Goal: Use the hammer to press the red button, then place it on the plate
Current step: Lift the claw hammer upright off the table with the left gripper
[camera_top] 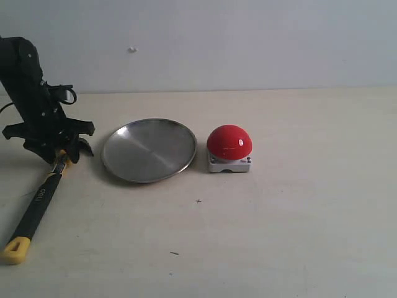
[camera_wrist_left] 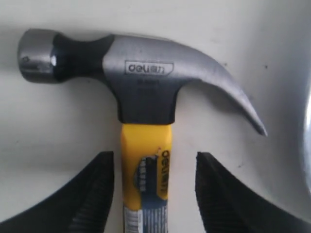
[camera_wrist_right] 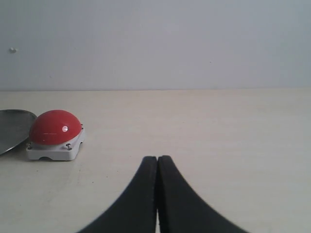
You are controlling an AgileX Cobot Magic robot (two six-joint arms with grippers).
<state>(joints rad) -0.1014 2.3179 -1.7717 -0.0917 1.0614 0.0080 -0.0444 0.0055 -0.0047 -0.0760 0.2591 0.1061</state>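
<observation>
The hammer lies flat on the table at the left, its yellow end nearest the front edge and its head hidden under my left arm. My left gripper hovers over the neck. In the left wrist view the dark metal head and yellow neck band show, and the left gripper is open with a finger on each side of the neck, not touching it. The silver plate sits mid-table, the red button just to its right. My right gripper is shut on nothing, away from the red button.
A pale wall stands behind the beige table. A sliver of the plate's rim lies close to the hammer's claw. The plate's edge shows beside the button in the right wrist view.
</observation>
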